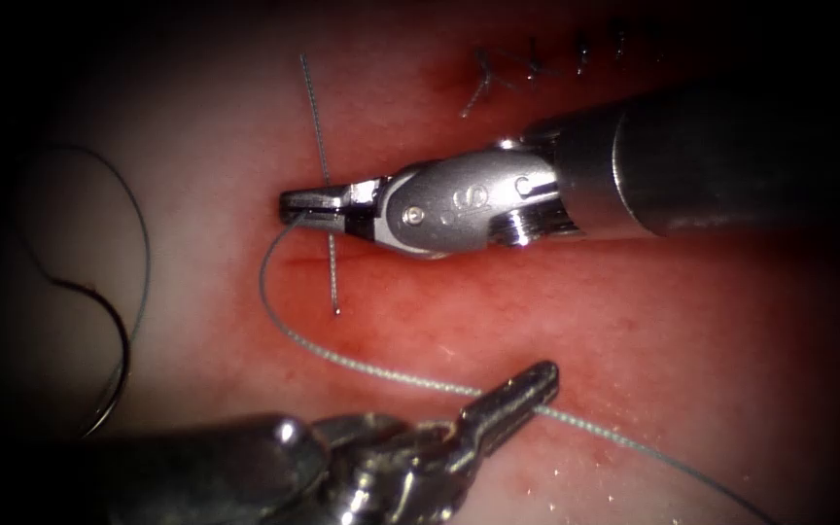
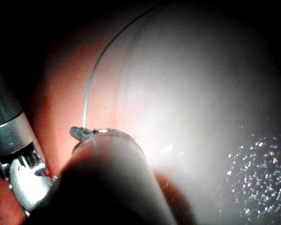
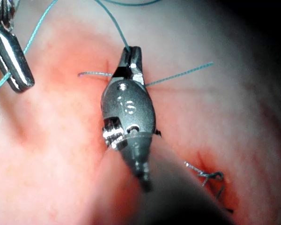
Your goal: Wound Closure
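My right tool reaches in from the right, its jaws shut on the pale thread over the left end of the cut. From those jaws the thread curves down and right to my left tool, shut on it lower in the endoscope view. A short straight thread end crosses under the right jaws and rests on the tissue. The dark curved needle lies free on the tissue far left, held by neither tool. The right wrist view has the right tool on the thread; the left wrist view has the left tool.
Several earlier stitches with cut thread ends sit along the cut at the upper right, also as stitches behind the right tool. A dark loop of thread trails from the needle. Red fluid stains the tissue around the cut.
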Action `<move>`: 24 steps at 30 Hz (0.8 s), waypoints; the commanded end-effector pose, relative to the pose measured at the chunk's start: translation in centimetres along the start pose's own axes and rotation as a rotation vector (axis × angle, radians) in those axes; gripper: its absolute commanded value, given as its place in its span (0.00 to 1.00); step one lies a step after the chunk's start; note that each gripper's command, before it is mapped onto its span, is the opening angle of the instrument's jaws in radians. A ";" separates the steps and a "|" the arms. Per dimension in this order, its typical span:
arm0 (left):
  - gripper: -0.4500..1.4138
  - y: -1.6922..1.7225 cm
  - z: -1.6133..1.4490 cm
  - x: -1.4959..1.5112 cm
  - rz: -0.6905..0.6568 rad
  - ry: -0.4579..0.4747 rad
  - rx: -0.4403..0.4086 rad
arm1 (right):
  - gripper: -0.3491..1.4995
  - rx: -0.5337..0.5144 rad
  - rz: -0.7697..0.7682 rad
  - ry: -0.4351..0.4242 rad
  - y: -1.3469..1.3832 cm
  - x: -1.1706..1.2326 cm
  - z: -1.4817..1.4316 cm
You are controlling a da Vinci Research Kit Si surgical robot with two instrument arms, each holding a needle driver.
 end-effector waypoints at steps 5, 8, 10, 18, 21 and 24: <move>0.00 0.02 -0.65 -0.30 -0.011 -0.072 -0.063 | 0.00 0.016 0.021 0.008 0.08 0.09 -0.20; 0.00 -0.01 -1.08 -0.56 -0.012 -0.129 -0.090 | 0.00 0.027 0.038 0.013 0.11 0.18 -0.31; 0.00 -0.05 -1.41 -0.81 -0.015 -0.176 -0.105 | 0.00 0.038 0.054 0.021 0.11 0.29 -0.37; 0.00 -0.09 -1.94 -1.50 0.005 -0.289 -0.139 | 0.00 0.076 0.106 0.053 -0.01 0.54 -0.43; 0.00 -0.09 -2.02 -1.78 0.016 -0.346 -0.139 | 0.00 0.076 0.113 0.053 -0.03 0.63 -0.44; 0.00 -0.05 -1.99 -1.98 0.025 -0.366 -0.137 | 0.00 0.073 0.115 0.052 -0.04 0.66 -0.41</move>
